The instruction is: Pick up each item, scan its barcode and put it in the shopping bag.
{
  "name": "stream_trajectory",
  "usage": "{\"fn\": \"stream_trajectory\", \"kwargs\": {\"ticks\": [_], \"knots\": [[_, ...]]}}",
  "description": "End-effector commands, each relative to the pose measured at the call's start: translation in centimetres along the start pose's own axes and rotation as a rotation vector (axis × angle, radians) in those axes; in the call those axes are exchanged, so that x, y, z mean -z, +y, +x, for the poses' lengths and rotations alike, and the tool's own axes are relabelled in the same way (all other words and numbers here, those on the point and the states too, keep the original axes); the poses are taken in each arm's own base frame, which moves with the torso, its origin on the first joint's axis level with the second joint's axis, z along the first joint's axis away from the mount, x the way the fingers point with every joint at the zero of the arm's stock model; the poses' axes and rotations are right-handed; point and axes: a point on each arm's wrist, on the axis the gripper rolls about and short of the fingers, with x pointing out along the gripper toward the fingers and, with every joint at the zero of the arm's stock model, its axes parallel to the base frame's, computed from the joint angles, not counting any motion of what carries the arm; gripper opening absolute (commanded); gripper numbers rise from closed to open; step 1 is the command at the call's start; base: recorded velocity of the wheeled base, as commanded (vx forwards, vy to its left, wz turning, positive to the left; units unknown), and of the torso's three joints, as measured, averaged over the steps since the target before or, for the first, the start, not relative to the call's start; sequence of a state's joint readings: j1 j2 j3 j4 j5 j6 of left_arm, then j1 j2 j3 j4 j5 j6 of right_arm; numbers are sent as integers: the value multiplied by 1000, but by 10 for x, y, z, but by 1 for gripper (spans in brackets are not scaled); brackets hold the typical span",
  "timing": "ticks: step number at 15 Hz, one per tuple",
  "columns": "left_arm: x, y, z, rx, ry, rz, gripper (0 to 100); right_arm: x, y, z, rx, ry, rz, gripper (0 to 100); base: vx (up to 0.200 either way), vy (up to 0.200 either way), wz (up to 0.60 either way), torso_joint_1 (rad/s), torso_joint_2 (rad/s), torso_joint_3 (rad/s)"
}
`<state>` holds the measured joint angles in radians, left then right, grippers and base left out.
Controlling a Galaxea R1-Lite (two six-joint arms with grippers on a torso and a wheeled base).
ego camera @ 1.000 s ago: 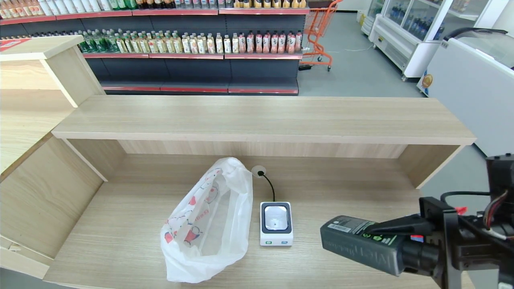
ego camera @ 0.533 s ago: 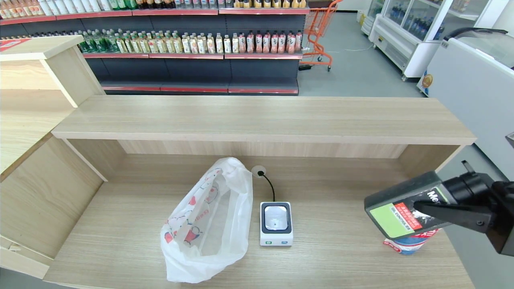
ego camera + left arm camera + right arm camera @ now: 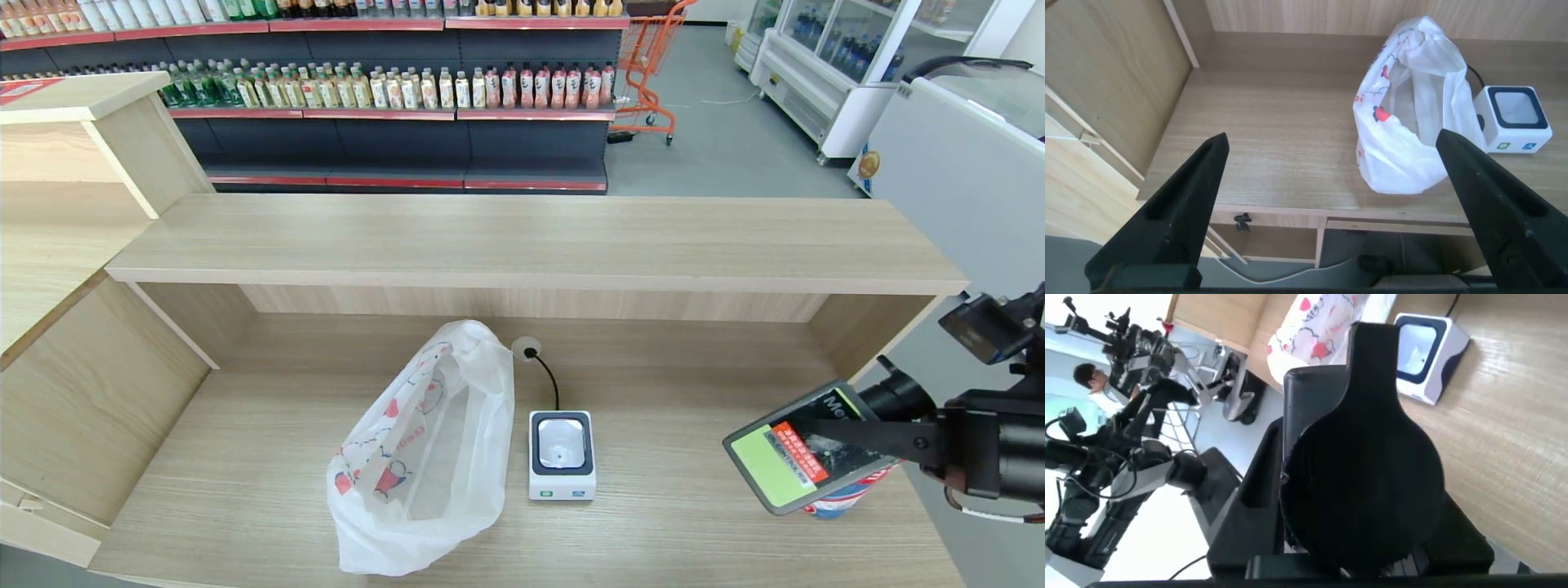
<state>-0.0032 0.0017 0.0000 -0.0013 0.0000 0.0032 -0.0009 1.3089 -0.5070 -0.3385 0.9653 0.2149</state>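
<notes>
My right gripper (image 3: 820,445) is shut on a dark flat bottle (image 3: 796,457) with a green and red label, held above the counter's right end and right of the scanner. In the right wrist view the bottle (image 3: 1360,482) looms dark between the fingers. The white shopping bag (image 3: 420,457) with red print lies open on the counter, left of the small white scanner (image 3: 561,454). A white, red and blue item (image 3: 841,500) stands on the counter under the bottle, mostly hidden. My left gripper (image 3: 1331,147) hangs open, off the counter's front edge, with bag (image 3: 1413,106) and scanner (image 3: 1517,118) beyond it.
A raised wooden ledge (image 3: 531,245) runs along the back of the counter (image 3: 245,490), with side walls at both ends. The scanner's cable (image 3: 545,371) runs to a hole behind it. Store shelves (image 3: 392,90) and freezers (image 3: 955,139) stand farther off.
The right arm has swung the bottle to the right, away from the scanner, and turned it so the green and red label faces up. The item beneath it came into view.
</notes>
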Motion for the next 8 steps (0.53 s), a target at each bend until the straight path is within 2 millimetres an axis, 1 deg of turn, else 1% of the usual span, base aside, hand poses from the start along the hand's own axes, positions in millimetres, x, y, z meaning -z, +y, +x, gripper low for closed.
{"fn": "stream_trajectory", "kwargs": {"ticks": [1, 4, 8], "knots": [[0, 0, 0, 0, 0, 0, 100, 10, -7, 10, 9, 49, 48, 0, 0, 0, 0, 0, 0, 0], [0, 0, 0, 0, 0, 0, 100, 13, -7, 22, 72, 75, 42, 0, 0, 0, 0, 0, 0, 0], [0, 0, 0, -2, 0, 1, 100, 14, -7, 27, 91, 88, 37, 0, 0, 0, 0, 0, 0, 0]]}}
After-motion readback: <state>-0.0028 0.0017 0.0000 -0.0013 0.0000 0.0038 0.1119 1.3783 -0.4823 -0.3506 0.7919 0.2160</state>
